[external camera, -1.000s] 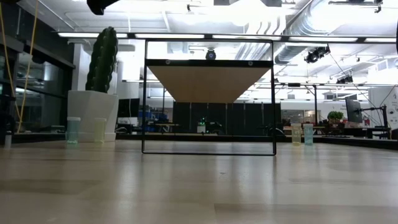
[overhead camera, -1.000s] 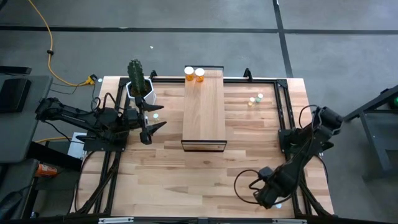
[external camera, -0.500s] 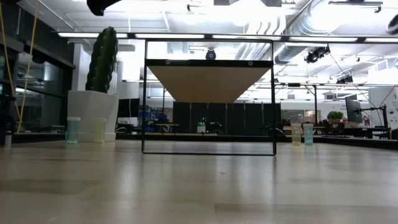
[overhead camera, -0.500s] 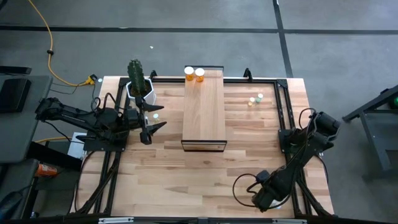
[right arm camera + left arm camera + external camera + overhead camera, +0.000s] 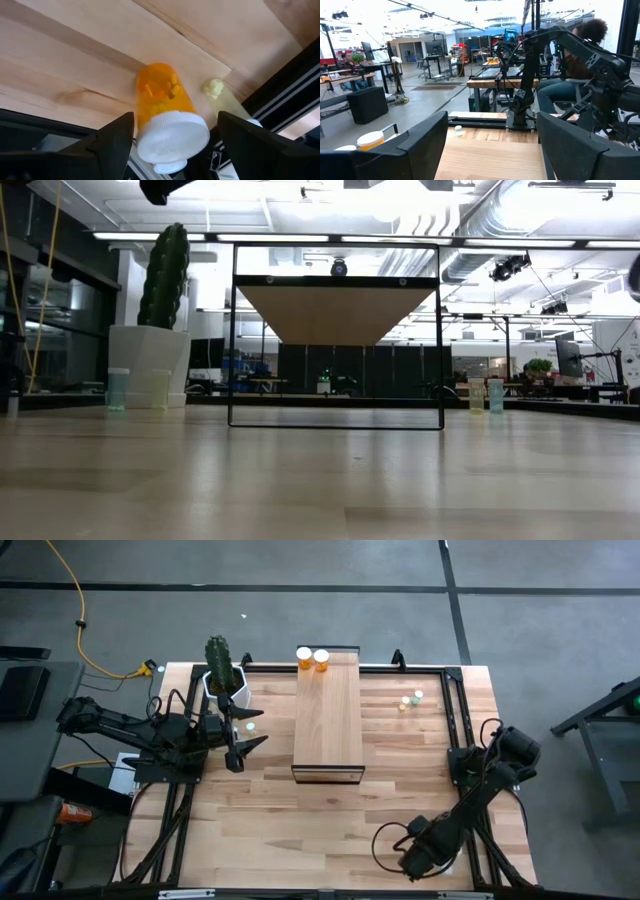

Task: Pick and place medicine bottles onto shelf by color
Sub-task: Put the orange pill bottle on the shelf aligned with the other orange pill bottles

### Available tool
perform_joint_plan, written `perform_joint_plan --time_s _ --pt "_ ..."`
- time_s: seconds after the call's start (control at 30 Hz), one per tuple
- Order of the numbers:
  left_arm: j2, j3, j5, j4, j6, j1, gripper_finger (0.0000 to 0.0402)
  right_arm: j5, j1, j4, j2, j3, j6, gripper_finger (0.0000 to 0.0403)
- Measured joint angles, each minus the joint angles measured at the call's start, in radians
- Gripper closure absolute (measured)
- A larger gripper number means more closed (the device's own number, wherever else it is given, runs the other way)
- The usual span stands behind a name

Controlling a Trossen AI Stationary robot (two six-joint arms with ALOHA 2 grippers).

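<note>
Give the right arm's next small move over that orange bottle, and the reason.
Probably lower the right gripper a little and close on the orange bottle. In the right wrist view the bottle stands upright on the table between the open jaws, near the table's front right corner, not yet gripped. A pale bottle stands close beside it, so come straight down. The left gripper waits by the cactus pot.

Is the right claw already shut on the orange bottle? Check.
No: the right claw stands open, fingers apart either side of the orange bottle.
</note>
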Motion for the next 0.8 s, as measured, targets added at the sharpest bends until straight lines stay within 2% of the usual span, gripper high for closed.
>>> perform_joint_plan --time_s 0.6,0.8 --pt "0.0 0.0 0.0 0.0 -0.003 0.0 0.0108 -0.062 -0.016 -0.009 0.0 0.0 -0.01 0.0125" --pt "0.0 0.0 0.0 0.0 -0.002 0.0 0.0108 -0.065 -0.015 -0.009 0.0 0.0 -0.01 0.0163"
